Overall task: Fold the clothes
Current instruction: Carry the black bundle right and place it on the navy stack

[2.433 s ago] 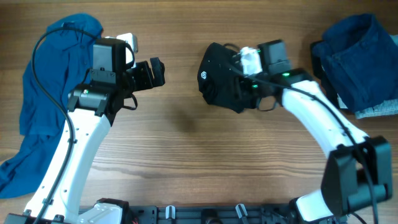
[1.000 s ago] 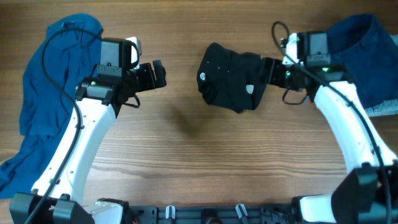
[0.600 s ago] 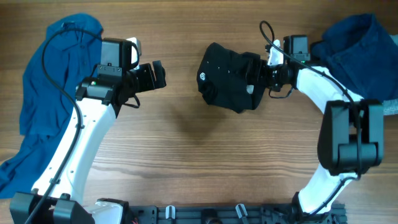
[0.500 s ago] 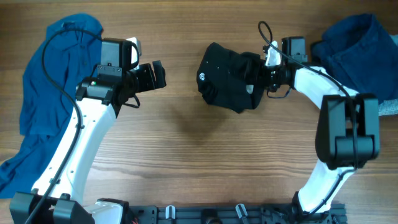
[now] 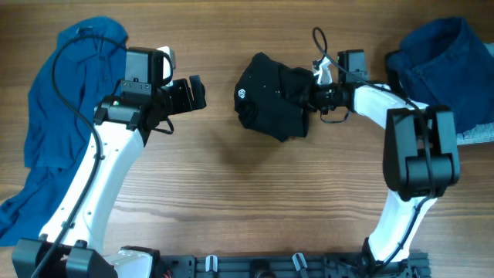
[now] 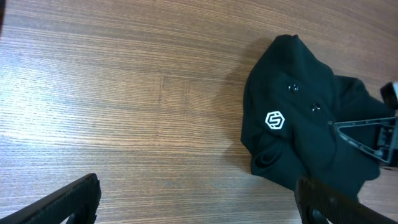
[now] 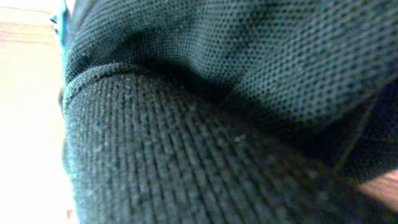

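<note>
Right hand [image 5: 313, 96] pressed against the right edge of the black shirt [image 5: 270, 100], its arm reaching in low from the right. In the right wrist view the lens is filled by dark knit cloth [image 7: 199, 124] and no fingers show, so whether this hand has closed on the fabric or merely rests in it cannot be told. The contact sits at the garment's outer margin, which is probably where a sleeve or hem would be taken up for a fold. The shirt itself lies bunched, not spread, near the middle of the desk [image 5: 231, 193], with a small white logo [image 6: 274, 120] facing up on its left side; a bunched state suggests that flattening must come before any crease. Left hand [image 5: 193, 91] hangs above bare wood just left of the shirt, apart from it, fingers spread wide and holding nothing; in its own wrist view the two fingertips [image 6: 68, 202] frame the wood, and the shirt [image 6: 305, 137] lies ahead, a stance suited to taking the opposite edge. Bright blue shirt [image 5: 54, 116] lies crumpled at the far left, partly beneath the left arm. Dark navy pieces [image 5: 448, 69] are stacked at the far right, well apart from the work.
</note>
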Motion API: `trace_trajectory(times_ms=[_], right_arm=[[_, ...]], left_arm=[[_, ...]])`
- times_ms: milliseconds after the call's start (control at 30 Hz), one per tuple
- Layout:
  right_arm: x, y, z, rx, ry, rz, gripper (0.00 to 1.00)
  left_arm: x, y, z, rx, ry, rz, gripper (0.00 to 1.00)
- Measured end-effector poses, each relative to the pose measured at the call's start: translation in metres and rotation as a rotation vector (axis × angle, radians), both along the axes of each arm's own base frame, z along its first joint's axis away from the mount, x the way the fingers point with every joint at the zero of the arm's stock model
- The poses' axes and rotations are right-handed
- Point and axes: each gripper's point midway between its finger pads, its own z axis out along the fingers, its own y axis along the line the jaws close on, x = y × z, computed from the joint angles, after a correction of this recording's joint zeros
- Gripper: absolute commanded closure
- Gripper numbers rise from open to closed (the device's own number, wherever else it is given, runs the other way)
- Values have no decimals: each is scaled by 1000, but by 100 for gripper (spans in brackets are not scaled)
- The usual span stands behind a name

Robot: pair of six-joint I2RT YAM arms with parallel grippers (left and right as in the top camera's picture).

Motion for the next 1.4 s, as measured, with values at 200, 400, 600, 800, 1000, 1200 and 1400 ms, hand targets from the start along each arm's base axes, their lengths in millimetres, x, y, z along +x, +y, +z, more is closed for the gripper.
trace_trajectory(times_ms=[200, 400, 600, 800, 1000, 1200, 1400], right_arm=[[11, -25, 139, 13, -303, -77, 96], [0, -57, 230, -4, -517, -172, 96], [8, -158, 248, -60, -551, -419, 96], [3, -253, 266, -109, -635, -610, 96], [-11, -325, 289, -117, -780, -688, 96], [2, -378, 236, 10, -781, -669, 96], [16, -386, 200, 157, -727, -675, 96]], left_arm=[[0, 0, 0, 0, 0, 0, 0], [0, 0, 0, 0, 1, 0, 0], [0, 0, 0, 1, 1, 0, 0], [1, 0, -6, 3, 16, 0, 0], [2, 0, -18, 10, 48, 1, 0], [4, 0, -21, 13, 51, 2, 0], [5, 0, -21, 14, 48, 4, 0]])
